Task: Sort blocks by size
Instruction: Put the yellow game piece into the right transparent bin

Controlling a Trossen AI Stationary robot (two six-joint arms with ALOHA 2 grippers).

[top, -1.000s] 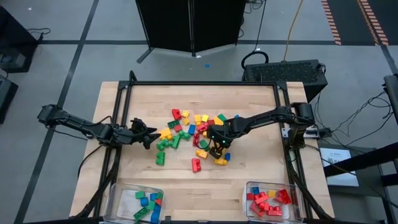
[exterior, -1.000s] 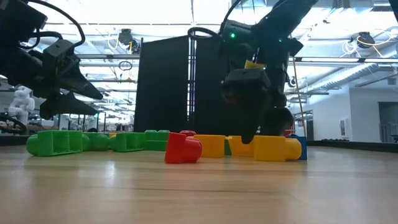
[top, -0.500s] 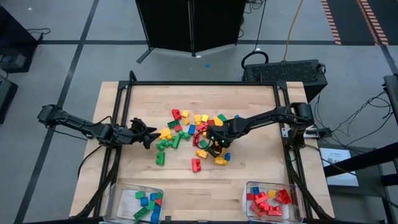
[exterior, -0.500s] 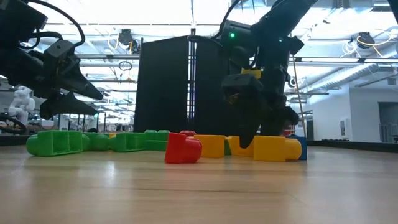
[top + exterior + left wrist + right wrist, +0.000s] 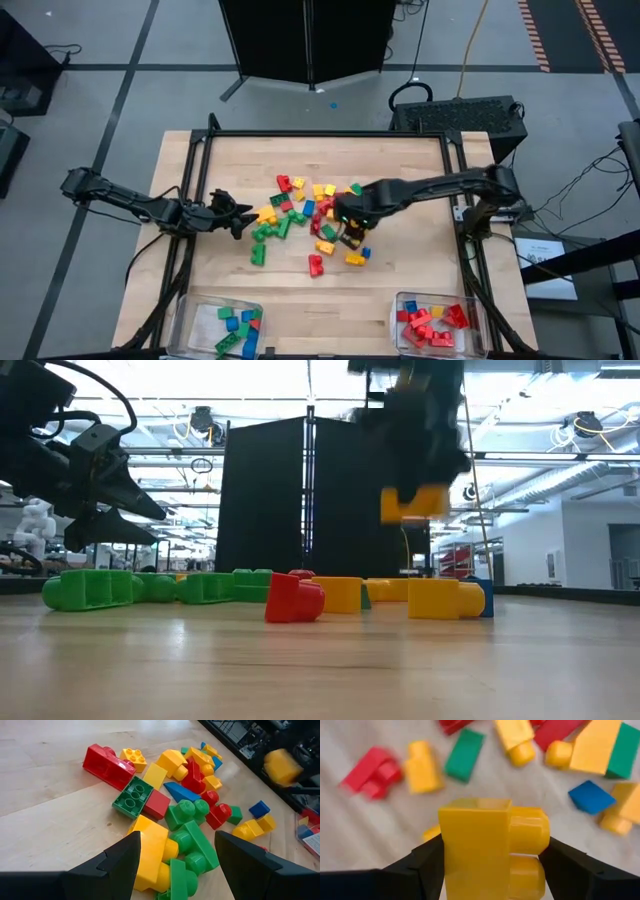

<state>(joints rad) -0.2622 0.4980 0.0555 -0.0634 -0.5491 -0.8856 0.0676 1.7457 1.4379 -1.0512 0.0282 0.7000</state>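
Above pile, right hand point(image 5: 492, 865) grips yellow block point(image 5: 492, 847), studs sideways.

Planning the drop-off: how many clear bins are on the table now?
2. The left bin sits bottom-left on the table in the high view, holding green and blue blocks; the right bin, bottom-right, holds mostly red blocks. None looks hidden.

Table: light wooden top point(image 5: 400, 165), black frame along its edges.
Bins: two clear plastic bins, left point(image 5: 196, 310) and right point(image 5: 480, 335), at the near edge.
Cabinet: black, point(image 5: 305, 40), standing behind the table.
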